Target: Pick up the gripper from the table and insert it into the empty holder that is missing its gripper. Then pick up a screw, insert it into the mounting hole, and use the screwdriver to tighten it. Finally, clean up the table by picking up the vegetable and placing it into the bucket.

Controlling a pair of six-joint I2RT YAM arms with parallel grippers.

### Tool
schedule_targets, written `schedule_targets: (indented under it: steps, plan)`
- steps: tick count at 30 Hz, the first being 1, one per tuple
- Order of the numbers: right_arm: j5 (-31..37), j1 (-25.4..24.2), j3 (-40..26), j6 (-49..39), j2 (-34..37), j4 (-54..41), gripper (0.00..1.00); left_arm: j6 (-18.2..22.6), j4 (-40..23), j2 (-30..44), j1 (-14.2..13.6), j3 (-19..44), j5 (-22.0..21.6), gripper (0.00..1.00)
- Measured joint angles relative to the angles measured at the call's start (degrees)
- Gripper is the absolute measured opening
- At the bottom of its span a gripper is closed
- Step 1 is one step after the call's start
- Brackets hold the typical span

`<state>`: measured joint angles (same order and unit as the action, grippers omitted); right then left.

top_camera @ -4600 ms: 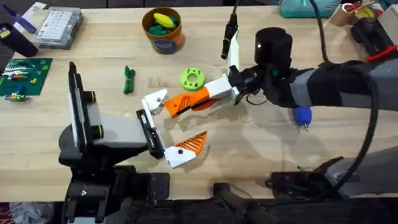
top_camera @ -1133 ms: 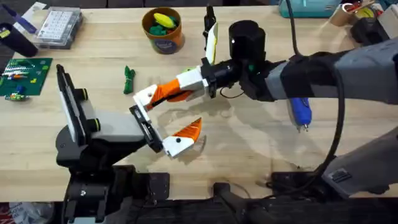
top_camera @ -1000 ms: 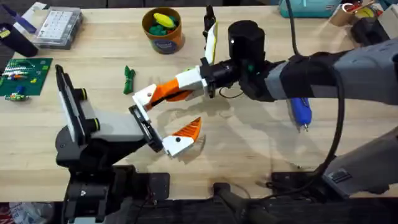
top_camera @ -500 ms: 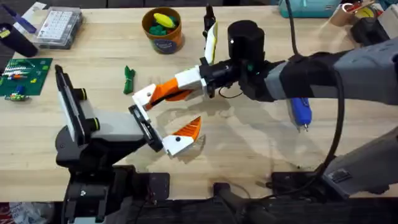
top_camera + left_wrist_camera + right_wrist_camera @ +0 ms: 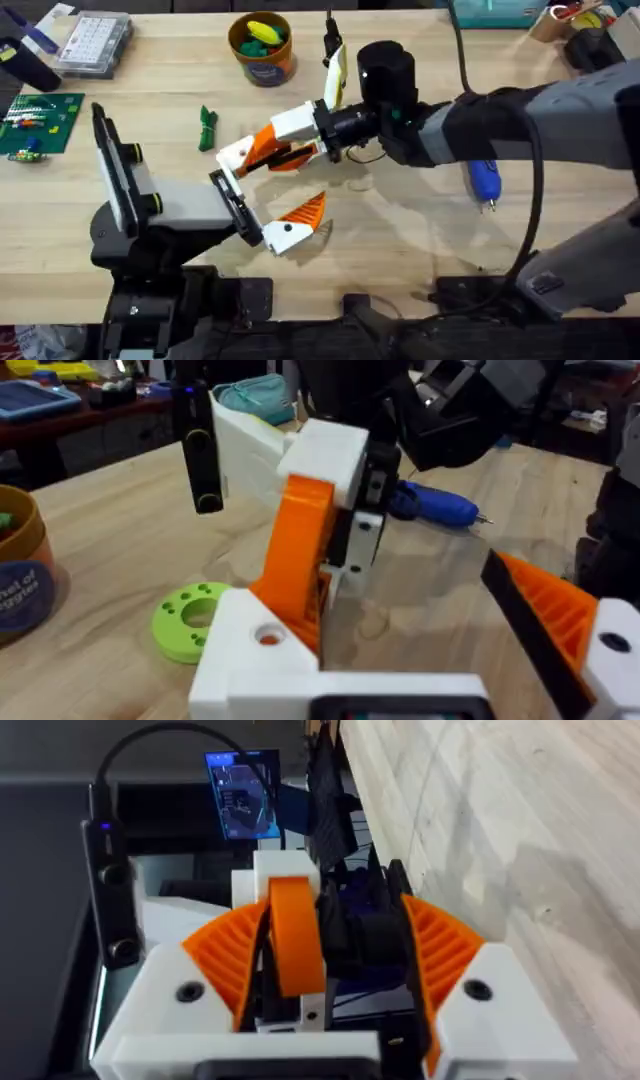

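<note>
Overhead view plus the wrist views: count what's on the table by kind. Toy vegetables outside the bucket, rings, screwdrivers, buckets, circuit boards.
vegetable: 1
lime green ring: 1
screwdriver: 1
bucket: 1
circuit board: 1
Total: 5

bucket (image 5: 262, 58) label only partly readable, ends in "ggies"

Left gripper (image 5: 262, 197) jaws spread — right gripper (image 5: 262, 152) between them.
</note>
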<state>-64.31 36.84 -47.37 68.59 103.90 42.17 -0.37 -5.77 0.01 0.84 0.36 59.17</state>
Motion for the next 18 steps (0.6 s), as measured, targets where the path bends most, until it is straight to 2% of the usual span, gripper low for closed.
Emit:
schedule_targets:
  steps: [9, 11, 18]
  plan:
    - [-0.29, -0.93, 0.20, 0.03, 0.31, -0.36, 0.935, 0.83, -0.01, 0.00, -0.01, 0.00, 0.37, 0.986]
    - [0.09, -1.37, 0.18, 0.21, 0.30, -0.14, 0.980, 0.82, -0.19, 0.00, -0.18, 0.04, 1.73, 0.986]
    - [0.94, -5.66, 0.17, 0.27, 0.30, 0.13, 0.994, 0.83, -0.84, 0.00, -1.09, 0.07, 5.73, 0.986]
